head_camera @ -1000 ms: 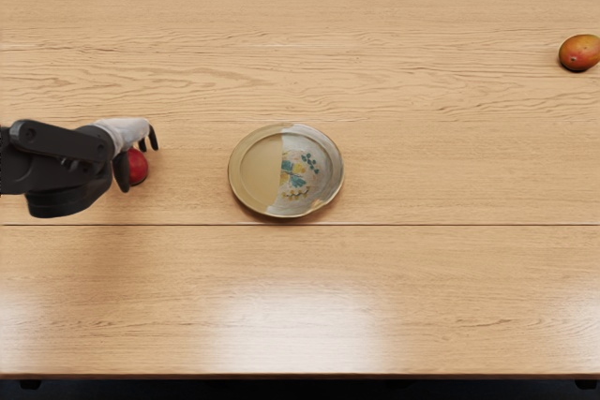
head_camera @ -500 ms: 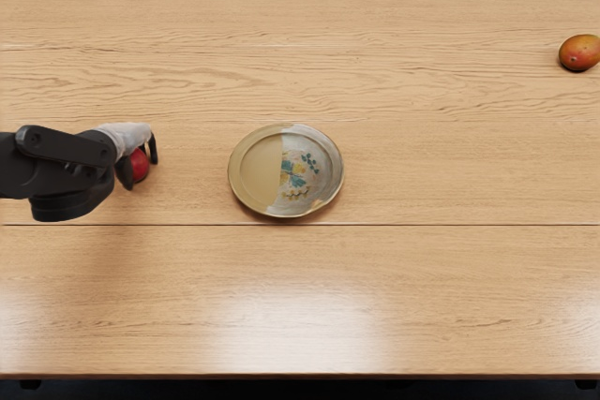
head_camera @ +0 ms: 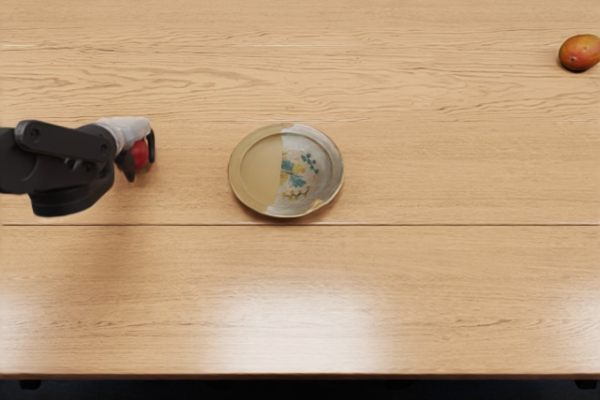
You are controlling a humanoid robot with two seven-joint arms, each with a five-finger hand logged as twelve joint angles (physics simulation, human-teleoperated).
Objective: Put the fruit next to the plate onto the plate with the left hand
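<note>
The red fruit (head_camera: 142,154) sits left of the plate (head_camera: 251,170), at about the same depth on the table (head_camera: 375,306), and it is mostly wrapped up in my left hand (head_camera: 129,142). I read the fingers as closed around it: the pale back of the hand covers its top and far side, a dark fingertip (head_camera: 150,145) hooks over its right edge, and only a small patch of the fruit shows between them. That top-and-side grip makes sense to me, since a small round fruit would roll away from a push and needs to be caged from above. I cannot tell whether it is off the wood yet or resting on it inside the grasp. What shows of it is glossy, bright red and smooth, with a rounded outline and a small highlight; it looks firm, so I judge it will hold its shape under the fingers. The forearm (head_camera: 56,170) comes in low from the left edge, roughly level with the plate, which leaves a straight sideways carry to the right. The plate lies flat with nothing on it, one half plain tan and the other painted with a floral pattern. A second fruit (head_camera: 579,51), orange-red, lies well apart at the far right corner, and I leave it alone. My right hand is out of view.
</note>
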